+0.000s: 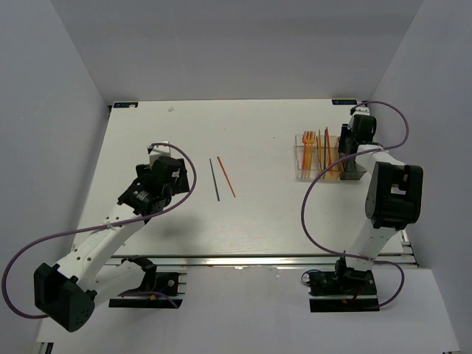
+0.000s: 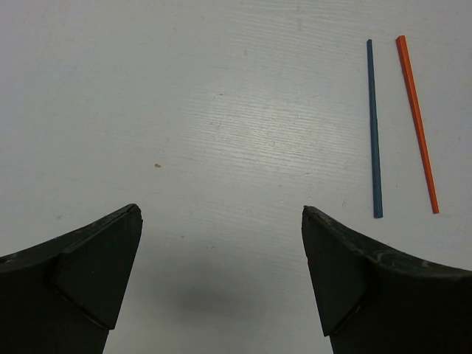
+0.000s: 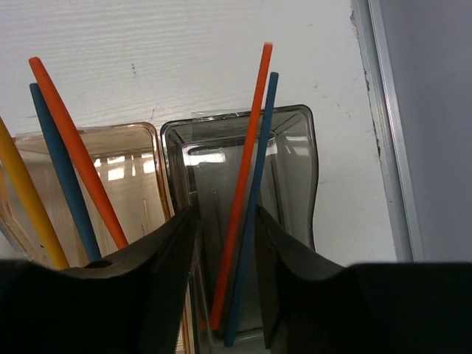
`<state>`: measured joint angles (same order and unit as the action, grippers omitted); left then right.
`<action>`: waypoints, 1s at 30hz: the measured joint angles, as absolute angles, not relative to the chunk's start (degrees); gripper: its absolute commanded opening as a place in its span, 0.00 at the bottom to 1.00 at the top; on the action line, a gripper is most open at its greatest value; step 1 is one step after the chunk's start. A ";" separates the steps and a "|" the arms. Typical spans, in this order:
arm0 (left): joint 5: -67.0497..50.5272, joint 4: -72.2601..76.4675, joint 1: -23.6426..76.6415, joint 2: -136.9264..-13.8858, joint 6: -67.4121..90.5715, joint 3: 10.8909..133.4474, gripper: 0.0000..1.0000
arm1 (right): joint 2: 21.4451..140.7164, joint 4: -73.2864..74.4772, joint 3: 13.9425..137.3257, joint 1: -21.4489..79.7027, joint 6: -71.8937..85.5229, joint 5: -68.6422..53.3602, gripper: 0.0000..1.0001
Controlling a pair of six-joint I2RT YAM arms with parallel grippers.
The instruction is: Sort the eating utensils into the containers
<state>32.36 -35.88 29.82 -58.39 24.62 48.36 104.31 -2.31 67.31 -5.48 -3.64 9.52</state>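
Two stick-like utensils lie on the white table: a dark blue stick (image 1: 214, 178) (image 2: 375, 129) and an orange stick (image 1: 226, 177) (image 2: 417, 122), side by side. My left gripper (image 1: 168, 175) (image 2: 221, 210) is open and empty, hovering left of them. The three joined containers stand at the right: clear (image 1: 304, 158), amber (image 1: 327, 161) (image 3: 133, 184), grey (image 1: 354, 171) (image 3: 291, 177). My right gripper (image 1: 352, 147) (image 3: 226, 214) is over the grey bin, its jaws loosely straddling an orange stick (image 3: 247, 147) and a blue stick (image 3: 259, 155) that stand in it.
The amber bin holds orange (image 3: 74, 140), blue (image 3: 63, 162) and yellow (image 3: 26, 192) utensils leaning out. The clear bin holds orange forks. The table's right edge rail (image 3: 380, 147) runs close beside the grey bin. Grey walls enclose the table.
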 measured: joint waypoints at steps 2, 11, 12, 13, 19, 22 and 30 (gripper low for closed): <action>32.36 -35.86 29.82 -58.37 24.62 48.38 0.98 | 103.96 -2.37 67.26 -5.48 -3.16 9.78 0.57; 32.51 -35.77 29.82 -58.37 24.64 48.38 0.98 | 94.50 -1.23 67.05 -1.87 1.13 9.76 0.66; 32.69 -35.79 29.82 -58.37 24.64 48.38 0.98 | 93.01 -1.17 66.94 0.34 1.69 10.41 0.66; 32.91 -35.81 29.82 -58.37 24.67 48.38 0.98 | 91.48 -1.10 66.87 4.08 2.70 11.20 0.66; 34.57 -36.01 29.78 -58.39 24.91 48.36 0.98 | 93.14 -0.27 67.00 28.95 9.23 11.68 0.57; 35.00 -36.01 29.78 -58.39 24.91 48.38 0.98 | 99.42 2.50 68.58 36.73 12.67 12.45 0.57; 35.31 -36.05 29.78 -58.63 24.93 48.38 0.98 | 120.79 10.72 88.86 46.61 14.63 15.57 0.55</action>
